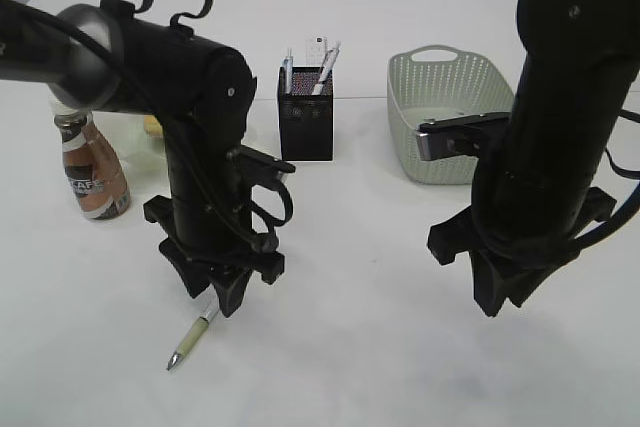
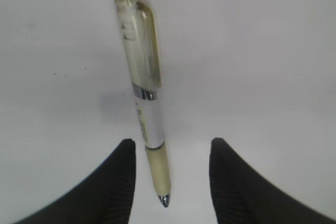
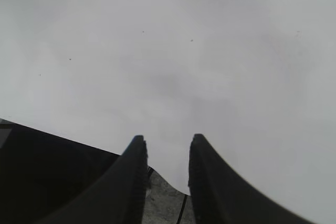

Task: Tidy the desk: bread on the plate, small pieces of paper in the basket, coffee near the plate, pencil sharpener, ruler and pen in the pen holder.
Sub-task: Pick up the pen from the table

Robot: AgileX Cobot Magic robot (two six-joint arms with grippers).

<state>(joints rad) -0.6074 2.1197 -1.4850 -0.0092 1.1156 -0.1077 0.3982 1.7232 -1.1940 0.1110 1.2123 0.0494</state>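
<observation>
Left gripper (image 2: 170,182) hangs open over the pen (image 2: 143,93) lying on the desk (image 1: 400,347) in front of the holder (image 1: 305,112), jaws apart either side of its tip without touching, while right gripper (image 3: 167,177) hovers open and empty near the basket (image 1: 445,97).

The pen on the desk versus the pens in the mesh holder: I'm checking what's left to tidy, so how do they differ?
The pen on the desk lies flat, between the open fingers of the left gripper; the pens in the pen holder stand upright, leaning on its rim. The loose one has a cream barrel; one of the stowed pens looks white. All are slim.
</observation>
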